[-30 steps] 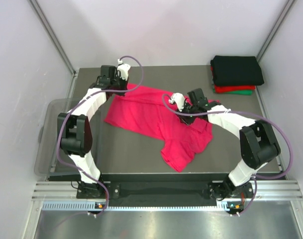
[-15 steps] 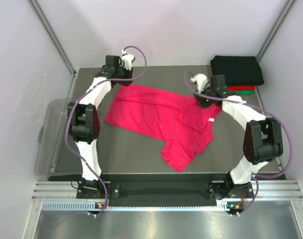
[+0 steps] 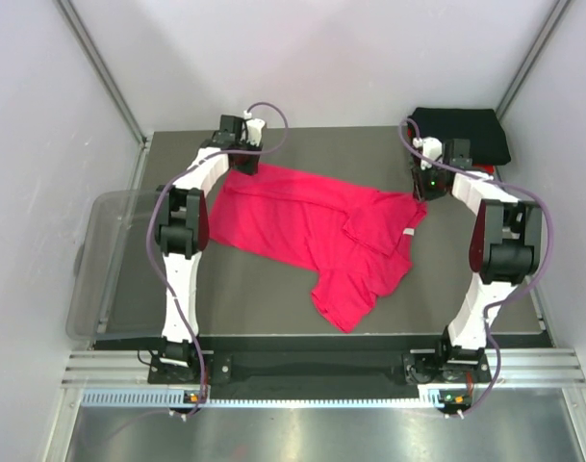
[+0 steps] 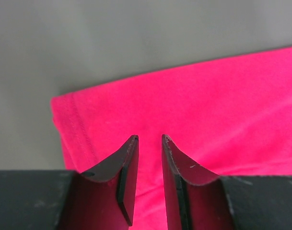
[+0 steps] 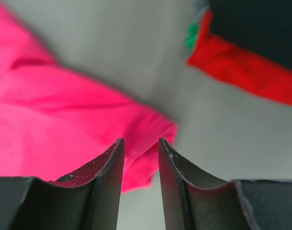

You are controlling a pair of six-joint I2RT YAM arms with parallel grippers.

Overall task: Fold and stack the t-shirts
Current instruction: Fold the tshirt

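Taking the table (image 3: pixel 254 289) as a clock dial with 6 o'clock at the arm bases and 12 o'clock at the far wall, the nearest part of the magenta-pink t-shirt (image 3: pixel 312 226) is a rumpled lobe lying toward 6 o'clock, short of the near edge. At 9 o'clock, off the table's left side, sits a clear plastic bin (image 3: pixel 95 260). The pink shirt lies open and unfolded across the middle of the dial, running from about 10 o'clock to 3 o'clock, with some creases and a folded-over flap right of centre. Its small white neck label (image 3: pixel 406 232) shows near 3 o'clock. Farther back, at about 11 o'clock, the left gripper (image 4: pixel 149 139) hangs over the shirt's far left corner; its jaws stand a little apart with nothing between them, the hemmed pink edge lying just beyond the tips. At about 2 o'clock the right gripper (image 5: pixel 140 140) is over the shirt's far right corner, jaws likewise parted and released, the cloth's corner showing beneath them and not pinched. Farthest, in the 1 o'clock corner, is the folded stack: the black t-shirt (image 3: pixel 466 130) on top, the red t-shirt (image 5: pixel 246 72) under it, and a sliver of the green t-shirt (image 5: pixel 191 36) at the bottom, apart from the pink shirt with bare table between.
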